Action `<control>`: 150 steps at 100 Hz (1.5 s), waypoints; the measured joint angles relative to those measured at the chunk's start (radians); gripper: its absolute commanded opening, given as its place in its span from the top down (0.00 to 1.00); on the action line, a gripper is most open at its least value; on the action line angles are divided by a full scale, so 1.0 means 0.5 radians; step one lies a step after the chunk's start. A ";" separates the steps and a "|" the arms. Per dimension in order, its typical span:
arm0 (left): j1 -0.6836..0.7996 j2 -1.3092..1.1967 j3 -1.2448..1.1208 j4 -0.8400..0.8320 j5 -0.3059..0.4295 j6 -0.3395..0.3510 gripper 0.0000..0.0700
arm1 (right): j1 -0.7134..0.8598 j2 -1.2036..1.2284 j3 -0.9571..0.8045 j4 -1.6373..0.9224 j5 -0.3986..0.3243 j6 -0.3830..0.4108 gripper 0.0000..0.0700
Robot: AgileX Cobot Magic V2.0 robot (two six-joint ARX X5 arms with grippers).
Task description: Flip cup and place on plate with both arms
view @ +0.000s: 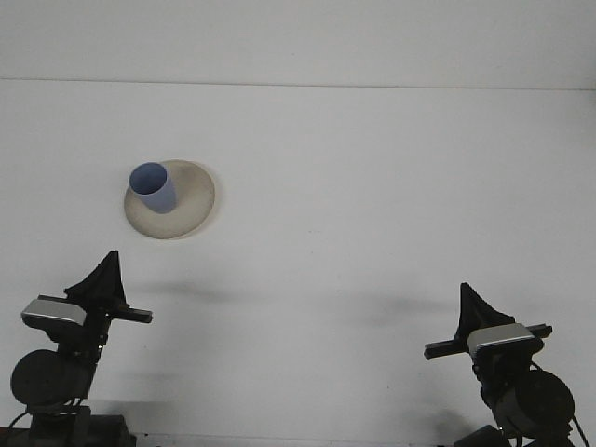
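I see the cup (154,187) standing mouth-up on the plate (191,209), toward its left edge, far-left on the table (372,186); its long axis is near vertical, tipped slightly toward me; it lies ahead of my left claw (101,284) and a little to its right, well apart; that arm is clearly the nearer; the right claw (470,317) is raised, well away; neither claw holds or touches anything; how far each is spread I cannot tell from this view.
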 measured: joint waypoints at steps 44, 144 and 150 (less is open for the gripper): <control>-0.080 -0.518 -0.571 -0.002 -0.222 -0.008 0.98 | 0.000 0.000 0.000 0.001 0.000 0.000 0.99; -0.081 -0.520 -0.593 -0.019 -0.221 -0.038 0.98 | 0.000 0.000 0.000 0.002 0.000 0.000 0.99; -0.081 -0.520 -0.593 -0.020 -0.221 -0.038 0.98 | -0.005 0.000 0.000 0.003 0.000 -0.002 0.99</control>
